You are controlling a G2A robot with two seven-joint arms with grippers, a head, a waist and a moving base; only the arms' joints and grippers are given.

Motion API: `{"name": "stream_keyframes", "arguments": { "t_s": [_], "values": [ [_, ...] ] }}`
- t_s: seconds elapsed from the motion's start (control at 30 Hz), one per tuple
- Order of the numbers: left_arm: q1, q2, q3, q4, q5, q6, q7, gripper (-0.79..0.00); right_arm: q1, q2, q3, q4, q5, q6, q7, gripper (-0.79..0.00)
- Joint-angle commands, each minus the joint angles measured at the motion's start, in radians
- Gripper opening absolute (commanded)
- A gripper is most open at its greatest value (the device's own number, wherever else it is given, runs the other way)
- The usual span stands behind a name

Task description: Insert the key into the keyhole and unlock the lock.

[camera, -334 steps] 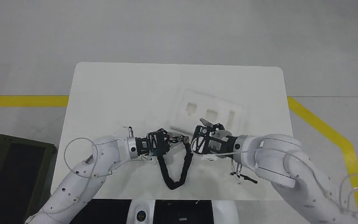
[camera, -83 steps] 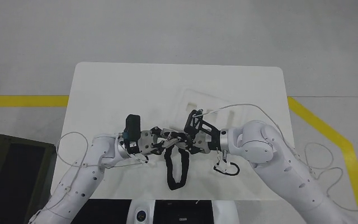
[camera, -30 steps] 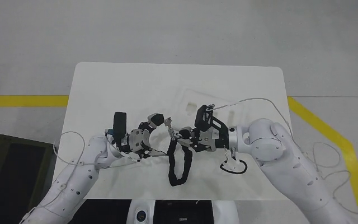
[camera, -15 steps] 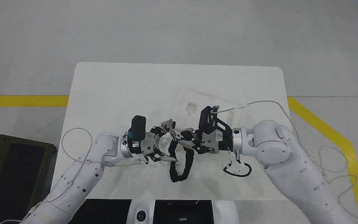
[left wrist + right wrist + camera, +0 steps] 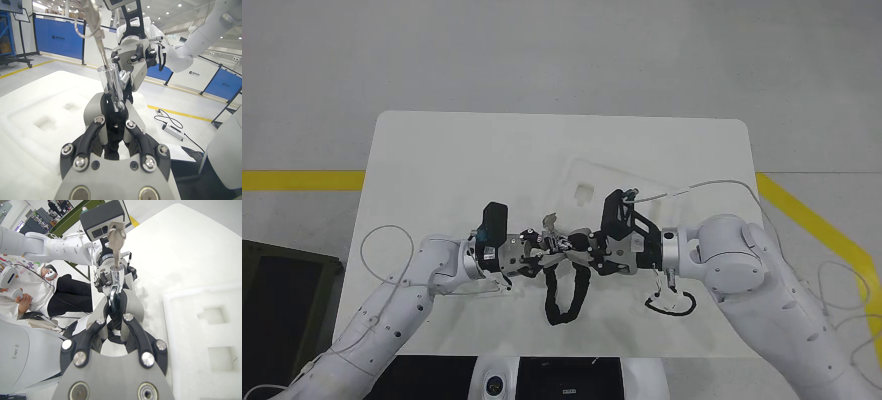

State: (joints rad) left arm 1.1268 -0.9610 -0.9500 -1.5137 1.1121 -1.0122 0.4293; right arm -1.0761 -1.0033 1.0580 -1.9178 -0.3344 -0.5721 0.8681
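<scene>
**A lock [image 5: 111, 85] is held by one of two pincers above a white table [image 5: 442, 160], with the key [image 5: 98, 36] set in its keyhole [image 5: 117, 267].**

The table is stood on a grey floor [image 5: 562, 50] crossed by a yellow line [image 5: 302, 180]. A white foam tray [image 5: 662, 185] with square recesses is laid at 2 o'clock from the table's middle, and blue barriers [image 5: 56, 41] are seen in the hall behind. Seen from above, the lock is found near the table's middle, with the left pincer [image 5: 113, 111] at its 9 o'clock and the right pincer [image 5: 117, 306] at its 3 o'clock. The left pincer is still closing, and the right pincer is clamped on the black-sleeved chain [image 5: 113, 128], just beside the lock's chrome cylinder, and the chain's loop is trailed toward 6 o'clock. The key is stuck by its blade in the cylinder's end, and its head is touched by neither pincer.
</scene>
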Motion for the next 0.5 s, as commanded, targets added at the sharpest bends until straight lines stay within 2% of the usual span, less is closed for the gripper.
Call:
{"name": "stream_keyframes", "arguments": {
  "t_s": [0.0, 0.2, 0.23, 0.27, 0.37, 0.47],
  "values": [
    [-0.002, 0.001, 0.001, -0.001, -0.003, 0.0, 0.002, -0.785, 0.001, 0.0, -0.001, 0.001, -0.001, 0.002, 0.0, -0.785],
    [-0.001, 0.008, -0.01, -0.013, 0.014, 0.0, -0.001, -0.785, 0.002, 0.002, 0.0, 0.001, -0.018, 0.022, -0.002, -0.785],
    [0.0, 0.01, -0.016, -0.014, 0.023, 0.0, -0.006, -0.785, 0.001, 0.002, 0.001, 0.001, -0.021, 0.026, -0.004, -0.736],
    [0.003, 0.011, -0.022, -0.018, 0.031, 0.0, -0.01, -0.785, -0.001, 0.002, 0.0, 0.001, -0.023, 0.03, -0.003, -0.594],
    [0.011, 0.014, -0.041, -0.031, 0.06, 0.012, -0.028, -0.785, -0.002, 0.004, 0.002, 0.0, -0.03, 0.037, 0.001, -0.517],
    [0.023, 0.02, -0.066, -0.061, 0.109, 0.039, -0.07, -0.785, -0.003, 0.006, 0.01, -0.003, -0.033, 0.047, 0.01, -0.48]
  ]
}}
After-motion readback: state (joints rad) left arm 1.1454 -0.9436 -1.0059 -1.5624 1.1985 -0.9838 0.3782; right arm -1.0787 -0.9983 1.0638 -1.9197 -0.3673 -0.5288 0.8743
